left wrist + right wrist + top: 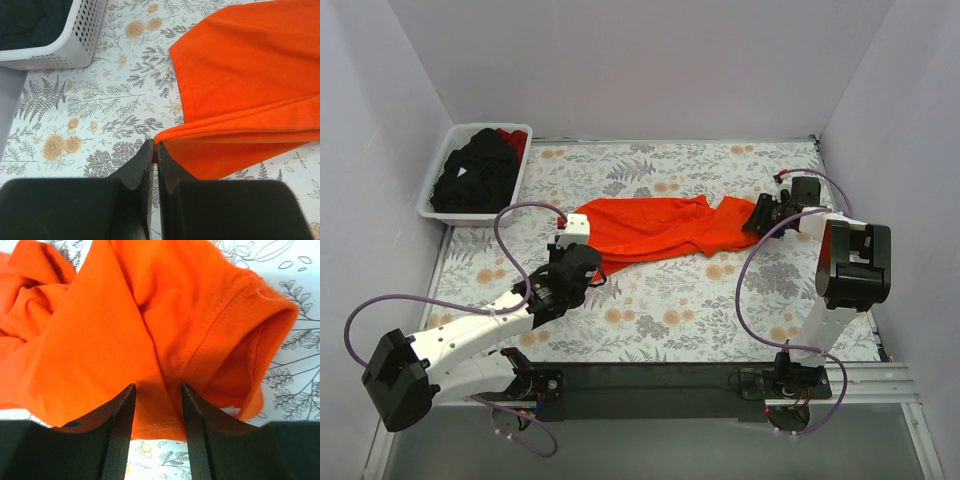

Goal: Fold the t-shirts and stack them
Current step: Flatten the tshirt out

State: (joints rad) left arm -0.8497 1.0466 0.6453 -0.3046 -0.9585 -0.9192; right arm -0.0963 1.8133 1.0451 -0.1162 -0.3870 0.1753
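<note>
A bright orange t-shirt lies stretched out and bunched across the middle of the floral table. My left gripper is at its near-left corner. In the left wrist view the gripper is shut on a folded edge of the orange shirt, lifting it slightly. My right gripper is at the shirt's right end. In the right wrist view the gripper is open, with the orange shirt's hem and sleeve seam lying between its jaws. Black shirts and a dark red one lie in the basket.
The white plastic basket stands at the back left corner; its perforated wall shows in the left wrist view. White walls close in the table on the left, back and right. Purple cables loop beside both arms.
</note>
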